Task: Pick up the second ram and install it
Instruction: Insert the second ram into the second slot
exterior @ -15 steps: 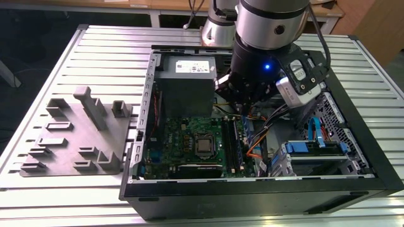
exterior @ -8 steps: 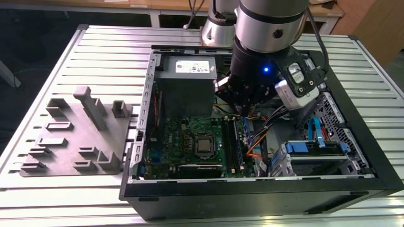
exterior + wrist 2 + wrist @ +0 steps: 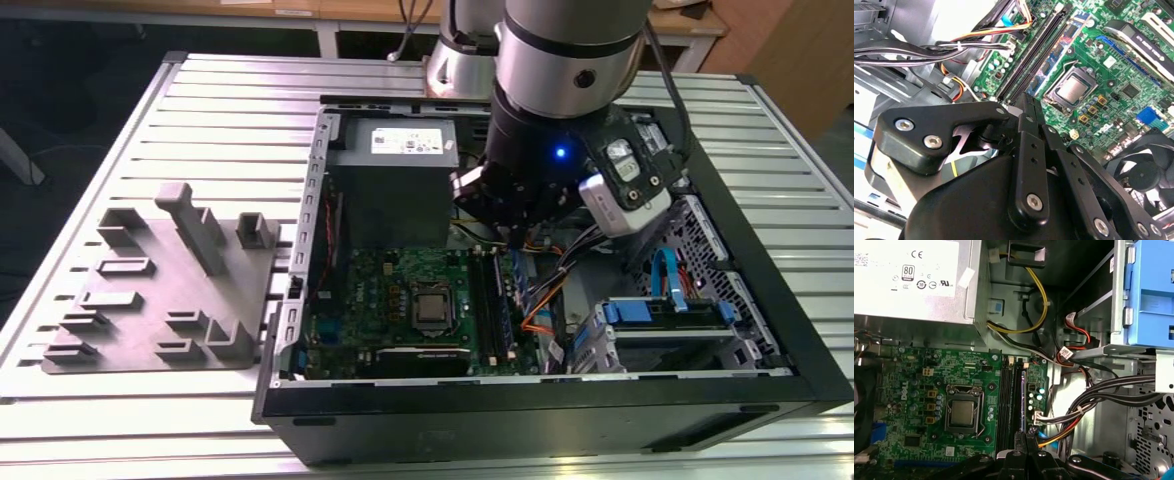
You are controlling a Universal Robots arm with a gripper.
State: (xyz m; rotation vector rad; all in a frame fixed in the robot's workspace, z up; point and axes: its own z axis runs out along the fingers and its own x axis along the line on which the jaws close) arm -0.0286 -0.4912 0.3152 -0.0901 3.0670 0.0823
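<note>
Over memory slots [image 3: 1010,400], apparently, gripper [image 3: 1022,439] hangs vertical.

**Arm Inside the Open Computer Case**

An open computer case [image 3: 801,340] sits on a slatted metal table [image 3: 240,90]. The robot arm [image 3: 561,60] hangs into it, with its gripper [image 3: 514,232] low over the green motherboard [image 3: 387,300], above the far end of the long black memory slots [image 3: 487,310]. A grey power supply [image 3: 400,150] sits at the case's far end. On the exterior view's left, beside the case, lies a grey tray [image 3: 134,330] with upright blocks.
</note>
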